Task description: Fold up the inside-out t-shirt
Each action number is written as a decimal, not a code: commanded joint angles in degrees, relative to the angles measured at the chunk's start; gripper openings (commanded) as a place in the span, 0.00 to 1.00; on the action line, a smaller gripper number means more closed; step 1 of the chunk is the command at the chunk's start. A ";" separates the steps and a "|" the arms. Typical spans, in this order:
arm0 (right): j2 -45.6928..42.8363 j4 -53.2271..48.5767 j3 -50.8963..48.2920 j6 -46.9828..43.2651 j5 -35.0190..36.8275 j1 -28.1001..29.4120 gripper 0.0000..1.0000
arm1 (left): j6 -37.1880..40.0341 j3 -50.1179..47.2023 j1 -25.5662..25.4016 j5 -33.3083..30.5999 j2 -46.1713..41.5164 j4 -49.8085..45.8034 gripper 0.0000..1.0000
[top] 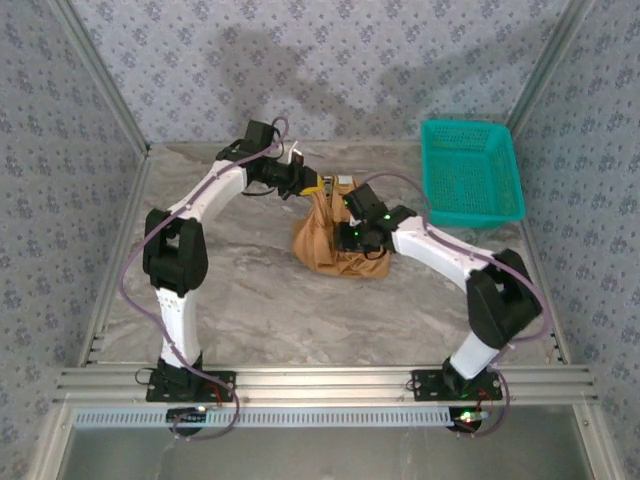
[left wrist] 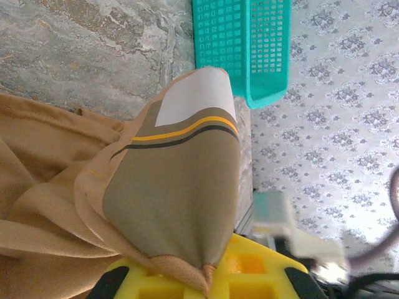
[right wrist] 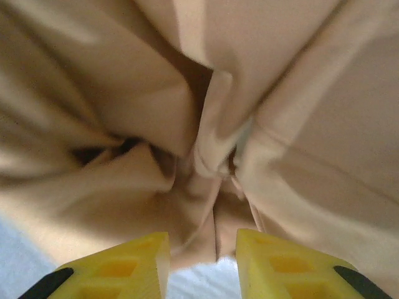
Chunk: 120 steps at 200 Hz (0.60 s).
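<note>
The left pincer (left wrist: 206,274) is clamped on the soft caramel-brown cloth t-shirt (top: 315,245), holding it up off the grey marbled counter (top: 260,300), probably so the half-parted, empty right pincer (right wrist: 202,249) can reach a hanging fold.

A flat tabletop of grey, marble-patterned stone look (top: 250,310) carries two things. A rectangular teal plastic mesh basket (top: 470,175) sits on it in the far right corner, its open side up. Near the middle, a bunched orange-tan cloth t-shirt (top: 320,250) rests its lower folds on the surface, left of the basket and not touching it.
</note>
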 commanded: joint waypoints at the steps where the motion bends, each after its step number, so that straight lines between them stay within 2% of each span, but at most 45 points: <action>1: 6.61 2.05 3.76 2.30 -1.08 -1.28 0.34 | 0.04 1.53 0.25 0.12 -0.08 0.08 0.00; 40: 15.63 2.75 9.55 6.56 0.57 -3.70 0.35 | 1.12 -0.12 0.64 -0.11 -1.15 -0.49 0.00; 46: 16.70 2.66 10.26 7.37 -0.05 -4.04 0.29 | 1.20 -0.47 0.77 -0.03 -1.19 -0.39 0.00; 61: 17.23 0.65 12.06 7.60 -0.63 -4.30 0.04 | 1.47 -1.18 1.60 0.25 -1.57 -0.59 0.00; 65: 16.69 -0.27 12.45 7.12 -0.68 -4.14 0.00 | 1.55 -1.32 1.92 0.24 -1.72 -0.71 0.00; 89: 9.44 -6.75 14.49 3.69 -3.50 -3.55 0.00 | 1.67 -1.66 4.44 0.08 -2.85 -0.88 0.00; 120: -5.01 -12.14 17.11 1.45 -9.64 -2.84 0.00 | 0.70 -0.95 8.20 0.00 -1.89 -0.02 0.00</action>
